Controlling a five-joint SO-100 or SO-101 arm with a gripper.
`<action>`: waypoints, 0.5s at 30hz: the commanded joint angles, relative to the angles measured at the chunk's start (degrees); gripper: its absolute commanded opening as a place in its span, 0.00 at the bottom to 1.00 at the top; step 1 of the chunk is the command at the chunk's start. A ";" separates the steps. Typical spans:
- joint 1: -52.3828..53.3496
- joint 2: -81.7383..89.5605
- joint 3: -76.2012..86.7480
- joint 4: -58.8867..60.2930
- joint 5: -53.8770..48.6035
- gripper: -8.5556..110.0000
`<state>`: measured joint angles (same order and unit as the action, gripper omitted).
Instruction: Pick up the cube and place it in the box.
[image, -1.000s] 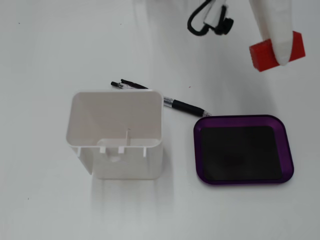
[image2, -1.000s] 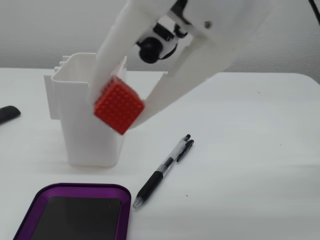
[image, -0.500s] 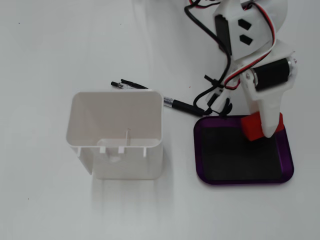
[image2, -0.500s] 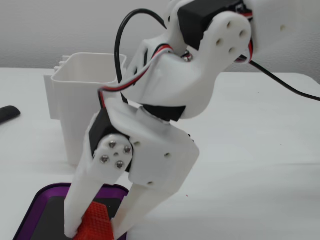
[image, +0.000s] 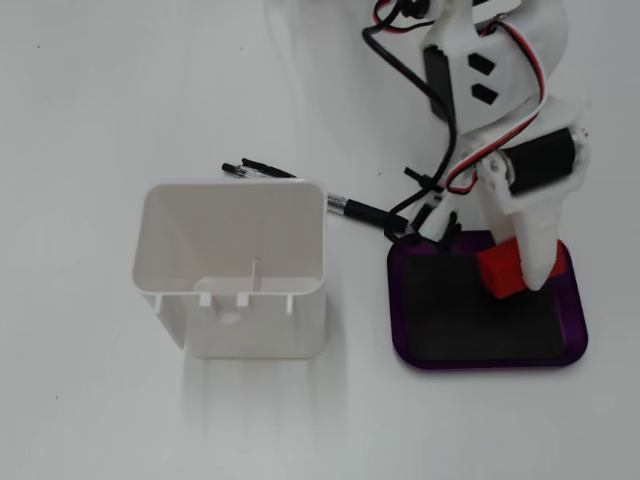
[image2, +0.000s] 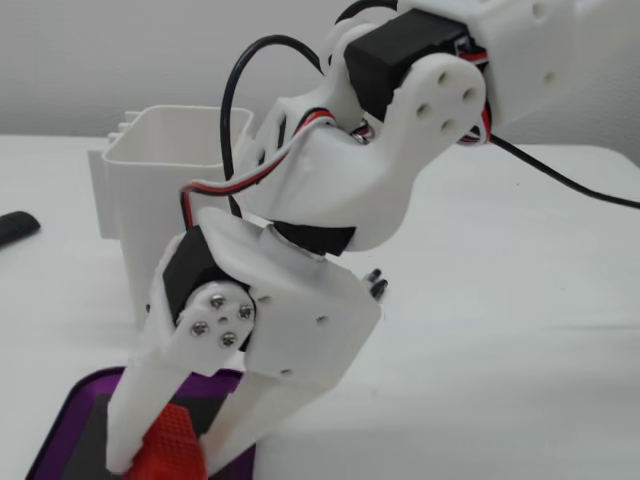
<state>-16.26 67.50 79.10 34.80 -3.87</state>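
The red ribbed cube (image: 501, 269) sits between the white fingers of my gripper (image: 517, 276), which is shut on it. It is over the black floor of the purple-rimmed box (image: 480, 361), near the box's upper right corner in that fixed view. The other fixed view shows the cube (image2: 168, 447) low between the two fingers (image2: 132, 425) of my gripper (image2: 175, 458), just over the box (image2: 68, 418). I cannot tell whether the cube touches the floor. The arm hides part of the box's far rim.
A tall white open container (image: 235, 270) stands to the left of the box in one fixed view and behind the arm in the other (image2: 165, 180). A black pen (image: 300, 190) lies behind it. Arm cables (image: 445, 130) hang near the box's far edge.
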 joint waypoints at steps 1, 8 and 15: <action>1.05 1.67 -2.99 -0.26 -0.26 0.17; 2.55 2.02 -3.08 0.53 0.09 0.20; 3.60 10.20 -9.49 14.41 0.53 0.24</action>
<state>-12.83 69.35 74.36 43.33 -3.78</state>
